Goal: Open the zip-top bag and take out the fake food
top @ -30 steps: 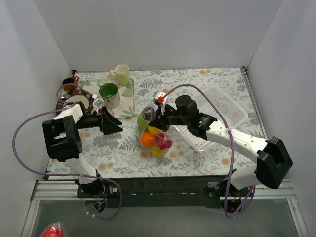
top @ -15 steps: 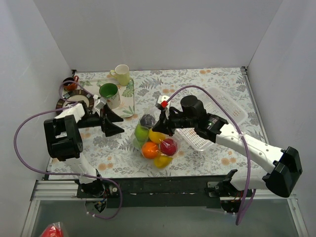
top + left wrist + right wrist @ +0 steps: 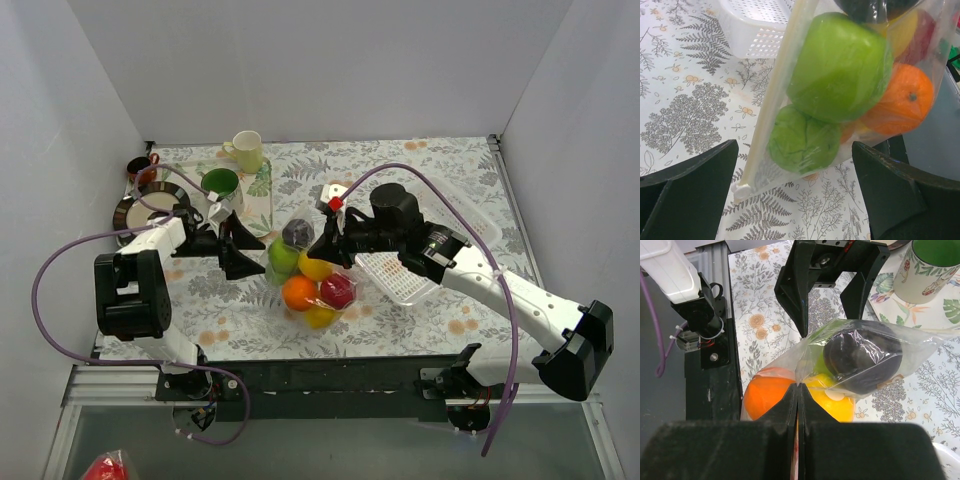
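Right gripper (image 3: 798,388) clamped on zip-top bag (image 3: 300,268) film, mid-table left of white basket (image 3: 462,222); left gripper (image 3: 795,146) jaws apart, facing the zip. Risk: fake food's (image 3: 840,67) weight pulls film free.

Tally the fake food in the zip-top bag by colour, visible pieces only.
green pieces: 2
yellow pieces: 2
orange piece: 1
red piece: 1
dark purple piece: 1
Total visible in the zip-top bag: 7

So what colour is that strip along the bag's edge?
The strip is cream-white; the left wrist view shows it best.
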Controlling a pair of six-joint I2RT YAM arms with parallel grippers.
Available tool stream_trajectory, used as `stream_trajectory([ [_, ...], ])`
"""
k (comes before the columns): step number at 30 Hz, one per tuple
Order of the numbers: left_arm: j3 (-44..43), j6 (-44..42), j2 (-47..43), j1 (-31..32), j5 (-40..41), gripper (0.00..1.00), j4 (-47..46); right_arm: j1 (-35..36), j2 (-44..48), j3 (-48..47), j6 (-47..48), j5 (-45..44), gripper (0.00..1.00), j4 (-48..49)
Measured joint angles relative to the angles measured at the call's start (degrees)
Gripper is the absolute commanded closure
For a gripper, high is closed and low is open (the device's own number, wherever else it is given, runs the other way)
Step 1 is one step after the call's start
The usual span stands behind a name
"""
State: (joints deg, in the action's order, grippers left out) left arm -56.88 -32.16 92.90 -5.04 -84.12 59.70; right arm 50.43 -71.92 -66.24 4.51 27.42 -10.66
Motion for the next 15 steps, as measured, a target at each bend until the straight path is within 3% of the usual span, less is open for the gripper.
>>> stream_trajectory([
  [15, -0.68, -3.04, 1.75, 2.62, 0.02, 0.02, 1.07, 0.22, 0.35, -2.34, 0.20, 1.64, 0.99, -2.40],
])
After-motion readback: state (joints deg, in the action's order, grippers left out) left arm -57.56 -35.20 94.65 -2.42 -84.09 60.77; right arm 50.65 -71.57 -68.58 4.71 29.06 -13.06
